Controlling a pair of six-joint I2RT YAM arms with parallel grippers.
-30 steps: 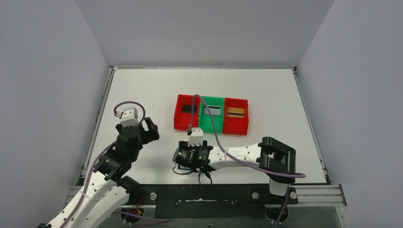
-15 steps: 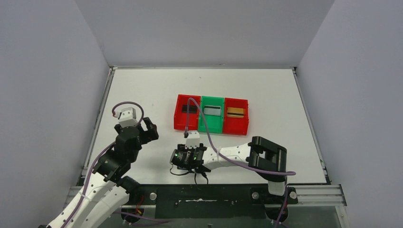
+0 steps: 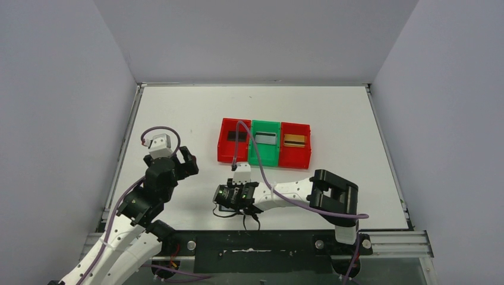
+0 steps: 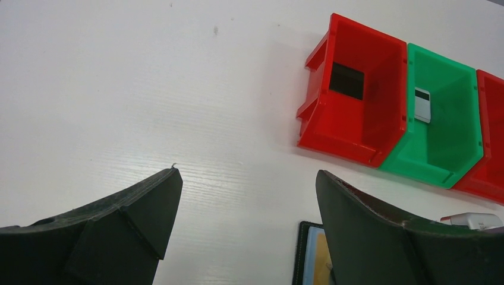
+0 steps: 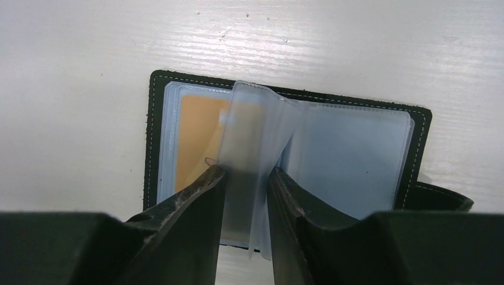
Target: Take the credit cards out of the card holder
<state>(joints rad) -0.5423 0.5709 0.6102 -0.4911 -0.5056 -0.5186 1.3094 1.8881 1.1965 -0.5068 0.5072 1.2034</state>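
The card holder point(image 5: 356, 154) lies open and flat on the white table, black with grey-blue clear sleeves. A gold credit card point(image 5: 193, 136) sits in its left pocket. Several clear sleeves point(image 5: 255, 119) stand up from the spine. My right gripper point(image 5: 247, 171) straddles them from the near side, jaws narrow but open, with a gap still showing on the left side. In the top view the right gripper point(image 3: 233, 202) covers most of the holder. My left gripper point(image 4: 248, 172) hangs wide open and empty to the left, with the holder's corner point(image 4: 306, 255) beside its right finger.
Behind the holder stands a row of trays: a red one point(image 3: 221, 142) holding a black card, a green one point(image 3: 264, 160) holding a silvery card, and a red one point(image 3: 295, 160) holding a gold card. The table's near edge point(image 3: 249, 233) is close behind the right gripper.
The right gripper's jaws have narrowed around the upright clear sleeves, and that arm has drawn slightly left and nearer. The left arm has stayed still.
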